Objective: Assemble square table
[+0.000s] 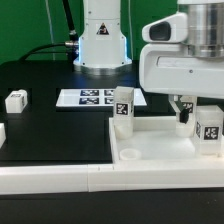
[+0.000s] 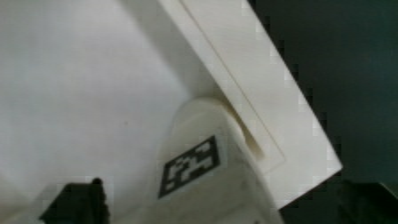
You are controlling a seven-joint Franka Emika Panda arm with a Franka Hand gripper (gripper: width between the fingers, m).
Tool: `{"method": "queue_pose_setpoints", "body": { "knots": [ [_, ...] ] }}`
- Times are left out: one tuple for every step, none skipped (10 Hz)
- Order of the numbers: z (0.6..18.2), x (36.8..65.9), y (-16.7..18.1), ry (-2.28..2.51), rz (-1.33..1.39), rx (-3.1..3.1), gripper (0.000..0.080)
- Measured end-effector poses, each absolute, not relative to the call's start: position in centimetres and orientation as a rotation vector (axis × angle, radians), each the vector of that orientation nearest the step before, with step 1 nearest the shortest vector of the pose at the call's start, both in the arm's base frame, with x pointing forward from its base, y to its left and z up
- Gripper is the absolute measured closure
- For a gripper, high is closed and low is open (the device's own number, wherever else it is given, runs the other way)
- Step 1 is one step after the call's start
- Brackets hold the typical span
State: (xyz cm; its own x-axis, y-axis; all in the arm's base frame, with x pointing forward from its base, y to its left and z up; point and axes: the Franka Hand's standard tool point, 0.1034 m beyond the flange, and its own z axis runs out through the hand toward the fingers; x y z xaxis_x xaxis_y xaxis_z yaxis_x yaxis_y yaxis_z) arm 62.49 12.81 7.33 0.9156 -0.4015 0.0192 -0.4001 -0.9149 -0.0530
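Note:
The white square table top (image 1: 150, 152) lies at the exterior view's lower right, raised rim up. One short white tagged leg (image 1: 123, 108) stands upright in its far corner socket on the exterior view's left. My gripper (image 1: 197, 117) is down over the near corner on the exterior view's right, open around a second tagged leg (image 1: 209, 128) that stands upright there. In the wrist view this leg (image 2: 199, 165) fills the gap between my dark fingers (image 2: 79, 203), with the top's flat face (image 2: 80, 90) and rim (image 2: 240, 85) behind it. My gripper (image 2: 214, 208) is around the leg near its upper end.
The marker board (image 1: 92, 97) lies in front of the robot base (image 1: 100, 40). A loose white leg (image 1: 16, 100) lies at the exterior view's left, and another white part (image 1: 2, 132) shows at the left edge. A long white border bar (image 1: 60, 178) runs along the front.

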Motion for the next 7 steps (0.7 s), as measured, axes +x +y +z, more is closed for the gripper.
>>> {"method": "queue_pose_setpoints", "body": {
  "knots": [
    [7.30,62.40,13.19,0.512,-0.052,-3.059,0.0151],
    [7.28,62.44,12.97,0.515,-0.051,-3.057,0.0151],
    [7.27,62.43,13.02,0.544,-0.051,-3.052,0.0240],
    [7.27,62.43,13.02,0.540,-0.051,-3.053,0.0240],
    [7.22,62.39,12.80,0.628,-0.046,-3.037,0.0441],
    [7.17,62.40,12.58,0.748,-0.043,-3.011,0.0504],
    [7.15,62.38,12.58,0.835,-0.040,-2.987,0.0504]
  ]
}}
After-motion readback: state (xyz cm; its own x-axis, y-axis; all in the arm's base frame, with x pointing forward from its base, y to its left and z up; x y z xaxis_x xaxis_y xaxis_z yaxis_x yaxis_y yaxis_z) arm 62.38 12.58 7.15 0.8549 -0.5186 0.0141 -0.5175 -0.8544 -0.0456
